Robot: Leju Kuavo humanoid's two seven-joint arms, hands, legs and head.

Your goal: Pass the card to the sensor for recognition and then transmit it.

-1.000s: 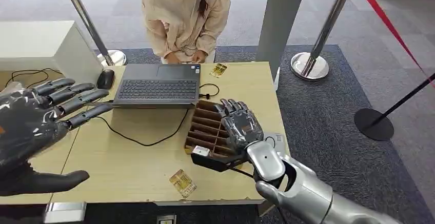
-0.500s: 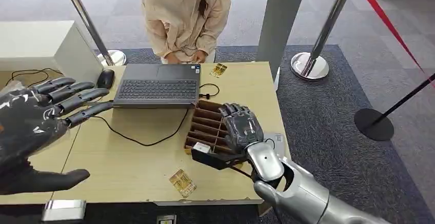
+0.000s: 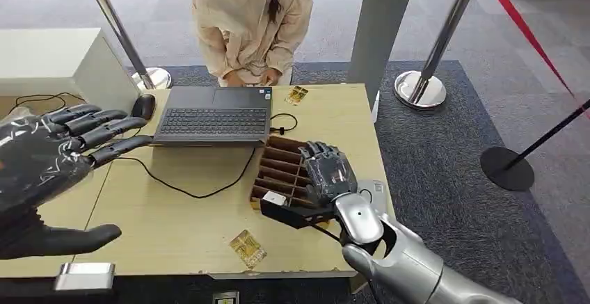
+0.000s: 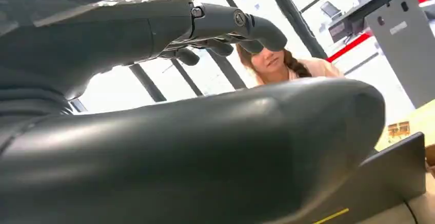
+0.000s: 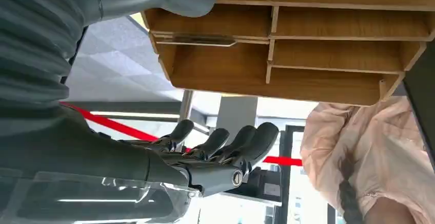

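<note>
While your right robot hand [image 3: 325, 173] hangs spread and empty over the wooden rack [image 3: 280, 172], aim for the card [image 5: 195, 40] lying in a slot. Pinch it gently. Your left robot hand [image 3: 43, 172] is spread too, holding nothing.

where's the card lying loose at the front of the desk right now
In the head view the card lies flat near the desk's front edge, nearer than the wooden slotted rack, left of the right hand.

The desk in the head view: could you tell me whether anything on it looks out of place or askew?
One card lies loose and skewed near the desk front edge, and another sits by the laptop, both outside the wooden card rack. Nothing looks spilled or damaged.
</note>
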